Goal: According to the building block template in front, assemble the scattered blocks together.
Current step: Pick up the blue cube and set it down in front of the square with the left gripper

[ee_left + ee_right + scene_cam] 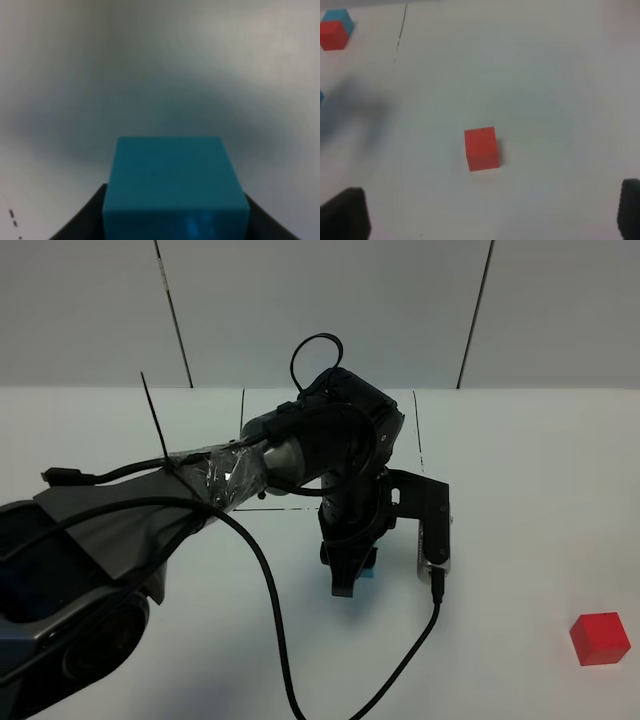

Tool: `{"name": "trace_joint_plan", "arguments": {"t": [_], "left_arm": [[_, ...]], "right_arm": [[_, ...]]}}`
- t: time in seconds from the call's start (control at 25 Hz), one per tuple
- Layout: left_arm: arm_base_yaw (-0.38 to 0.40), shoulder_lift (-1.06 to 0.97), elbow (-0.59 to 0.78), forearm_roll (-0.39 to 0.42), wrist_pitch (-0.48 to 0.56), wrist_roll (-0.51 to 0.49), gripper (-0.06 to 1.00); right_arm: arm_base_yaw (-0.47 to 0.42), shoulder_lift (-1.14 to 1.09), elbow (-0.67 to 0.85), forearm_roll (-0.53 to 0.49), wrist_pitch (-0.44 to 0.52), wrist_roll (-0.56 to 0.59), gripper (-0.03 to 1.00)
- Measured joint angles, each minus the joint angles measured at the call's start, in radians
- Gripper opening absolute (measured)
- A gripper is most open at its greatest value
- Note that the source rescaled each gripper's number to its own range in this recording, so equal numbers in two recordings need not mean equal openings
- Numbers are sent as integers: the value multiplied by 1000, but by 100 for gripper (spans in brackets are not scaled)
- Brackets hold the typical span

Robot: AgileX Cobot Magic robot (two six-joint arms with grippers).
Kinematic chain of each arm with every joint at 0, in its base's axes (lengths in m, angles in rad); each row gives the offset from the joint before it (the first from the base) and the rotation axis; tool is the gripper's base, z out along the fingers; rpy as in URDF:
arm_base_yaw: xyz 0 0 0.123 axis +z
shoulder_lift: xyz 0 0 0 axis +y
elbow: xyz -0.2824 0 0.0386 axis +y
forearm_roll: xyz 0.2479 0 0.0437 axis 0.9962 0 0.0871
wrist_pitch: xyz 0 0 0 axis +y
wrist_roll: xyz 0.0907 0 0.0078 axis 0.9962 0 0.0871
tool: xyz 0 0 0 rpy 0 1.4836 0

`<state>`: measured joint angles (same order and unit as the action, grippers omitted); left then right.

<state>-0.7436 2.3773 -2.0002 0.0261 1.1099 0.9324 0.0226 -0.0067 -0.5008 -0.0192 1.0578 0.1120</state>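
My left gripper (175, 225) is shut on the cyan cube (170, 175), whose top face fills the lower middle of the left wrist view. In the high view the left gripper (348, 575) points down at the table's middle, and only a sliver of the cyan cube (369, 569) shows beside its fingers. The red cube (600, 638) lies alone at the near right; it also sits central in the right wrist view (481, 148). My right gripper (487, 205) hovers open short of the red cube and apart from it. The template (334, 29), a joined cyan-red pair, shows far off; in the high view the arm hides it.
A thin black-line rectangle (416, 430) is drawn on the white table behind the left arm. The left arm's black cable (275, 620) loops low over the table in front. One black line (401, 30) runs near the template.
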Motion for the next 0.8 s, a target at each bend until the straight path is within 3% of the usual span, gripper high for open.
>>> {"name": "trace_joint_plan", "arguments": {"t": [0.8], "left_arm": [[-2, 64, -2, 6, -10, -70, 0]], "right_arm": [[0, 0, 0, 0, 0, 0, 100]]}}
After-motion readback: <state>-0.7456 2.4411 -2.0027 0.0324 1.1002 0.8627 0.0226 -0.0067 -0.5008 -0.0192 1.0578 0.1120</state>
